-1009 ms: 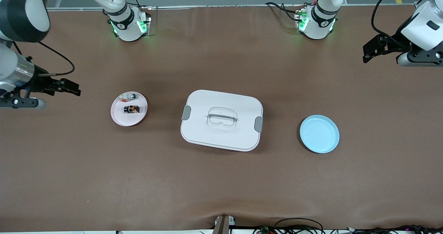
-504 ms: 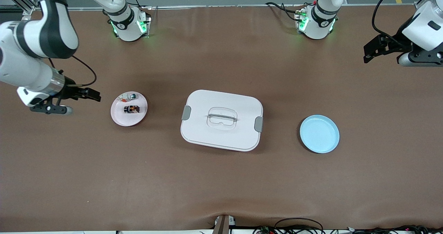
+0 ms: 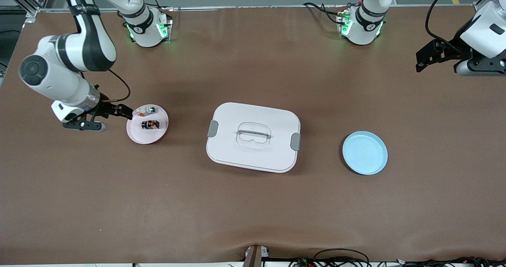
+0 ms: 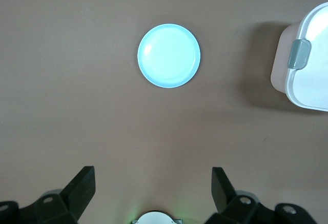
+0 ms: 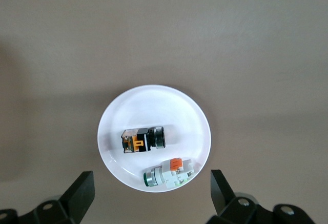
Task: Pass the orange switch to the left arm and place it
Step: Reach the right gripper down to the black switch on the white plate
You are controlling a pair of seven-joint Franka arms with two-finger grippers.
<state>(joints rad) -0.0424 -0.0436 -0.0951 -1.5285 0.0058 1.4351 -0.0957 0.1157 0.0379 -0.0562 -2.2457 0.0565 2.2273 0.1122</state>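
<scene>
- Right gripper point(image 3: 125, 111) of mine hangs with its black fingers point(image 5: 79, 193) spread wide and nothing between them, at the edge of the small round pink plate point(image 3: 136, 134) toward the right arm's end of the table.
- On that plate lies the orange switch point(image 3: 150, 124), a tiny black block with an orange face; in my right wrist view it point(image 5: 139, 140) lies on its side near the plate's middle.
- Just beside it on the same plate sits a small teal-and-silver piece with a red bit point(image 5: 167, 174), farther from the front camera than the switch.
- My left gripper point(image 3: 423, 61) waits over bare brown table point(image 3: 253, 211) at the left arm's end, fingers point(image 4: 82, 188) wide apart and empty.
- Below it my left wrist view shows the round light-blue plate point(image 4: 168, 56), with nothing on it.
- Between the two plates stands the large white rounded plastic box point(image 3: 253, 137), lid on, grey latches at its two ends, well apart from both grippers.
</scene>
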